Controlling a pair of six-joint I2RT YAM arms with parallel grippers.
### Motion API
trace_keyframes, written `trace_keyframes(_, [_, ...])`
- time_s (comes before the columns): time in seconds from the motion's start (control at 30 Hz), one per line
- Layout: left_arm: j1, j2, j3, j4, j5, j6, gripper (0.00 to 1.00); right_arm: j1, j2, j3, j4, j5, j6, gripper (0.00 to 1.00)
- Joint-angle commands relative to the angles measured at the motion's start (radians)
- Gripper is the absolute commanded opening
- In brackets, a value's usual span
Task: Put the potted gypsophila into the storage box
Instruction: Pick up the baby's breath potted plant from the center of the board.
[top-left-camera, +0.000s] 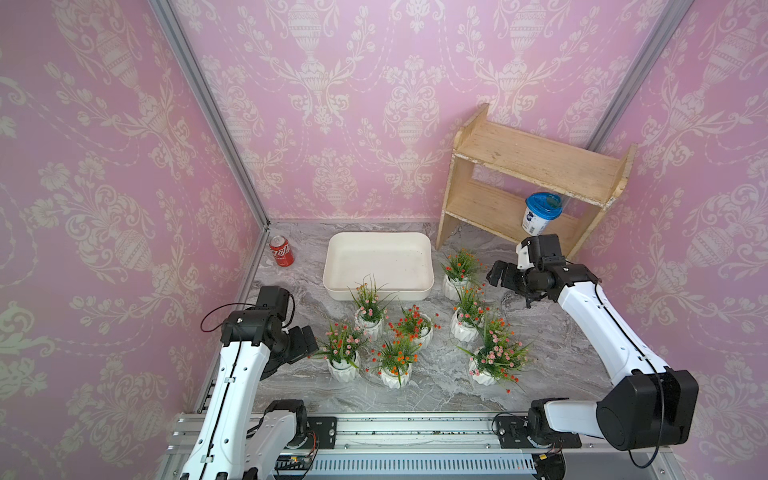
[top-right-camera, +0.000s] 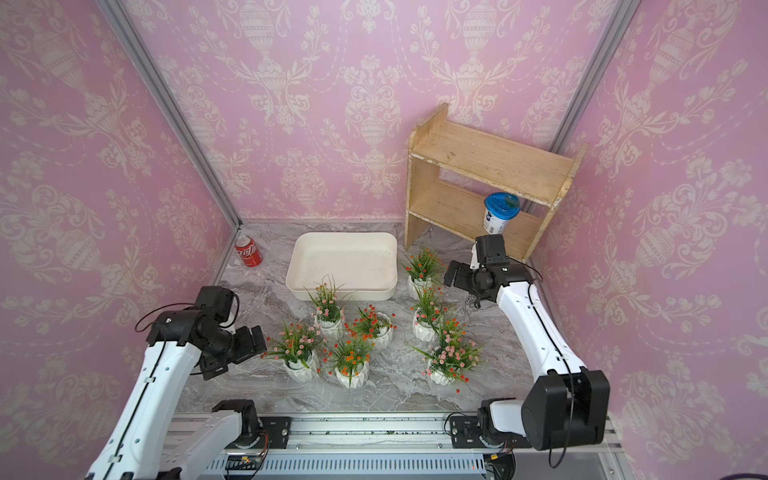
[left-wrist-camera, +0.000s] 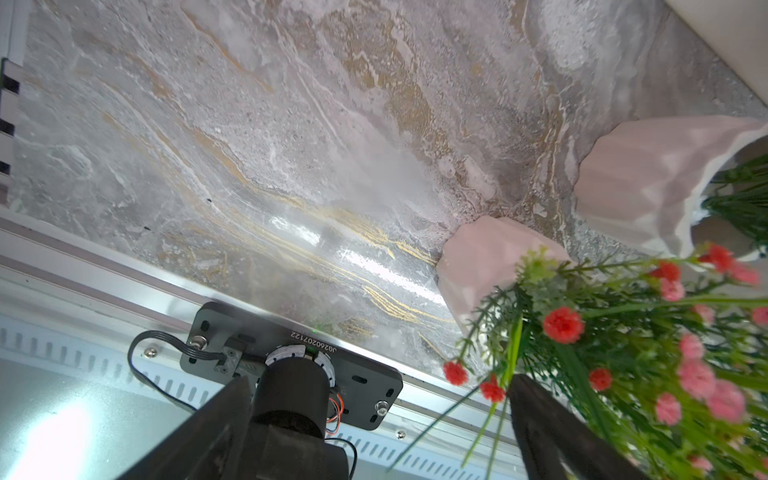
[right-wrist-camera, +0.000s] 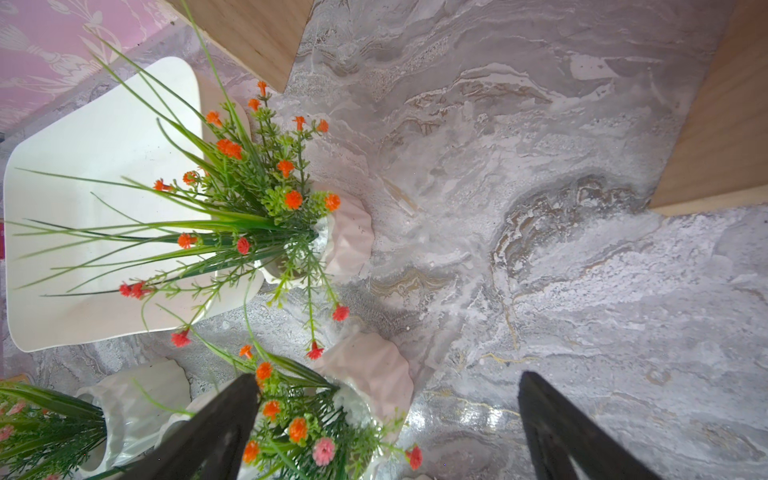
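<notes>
Left gripper: jaws spread wide, nothing grasped; poised above the marble tabletop, at the left edge of the pot cluster.
Left finger: overlapped by sprigs of the nearest left pot in the wrist view; contact cannot be told.
Right gripper: jaws spread wide, nothing grasped; raised just to the right of the far-right pot.
Right finger: overlaps blossoms of a second right-side pot in the wrist view; that pot's flowers and bare marble between the two fingers.
Potted gypsophila: seven pots, all upright on the tabletop, grouped in front of and to the right of the storage box; none inside.
Storage box: empty, flat on the tabletop near the back wall, between the red can and the wooden shelf.
Box front wall: just behind the pink-flowered pot, with sprigs leaning over the rim.
Box right wall: just beside the far-right pot.
Shelf: close to the far right corner of the box; blue-lidded cup on the lower tier, behind the right gripper.
Open room: bare marble along the near edge of the tabletop, between the red can and the left gripper, and right of the pots beneath the right arm.
</notes>
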Motion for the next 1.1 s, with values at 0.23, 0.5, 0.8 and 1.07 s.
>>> trace_keyframes(0.23, [-0.054,0.027,-0.069,0.051,0.078,-0.071,0.96,0.012,0.000,-0.031,0.019,-0.012,0.017,1.00])
trace_keyframes(0.5, [-0.176,0.094,-0.097,0.149,0.067,-0.153,0.97,0.017,-0.002,-0.049,0.030,-0.011,0.020,1.00])
trace_keyframes(0.8, [-0.197,0.069,-0.057,0.086,0.027,-0.181,0.97,0.017,-0.003,-0.046,0.025,-0.008,0.014,1.00])
trace_keyframes(1.07, [-0.197,-0.062,-0.068,-0.027,0.042,-0.236,0.95,0.016,-0.005,-0.056,0.030,-0.011,0.014,1.00])
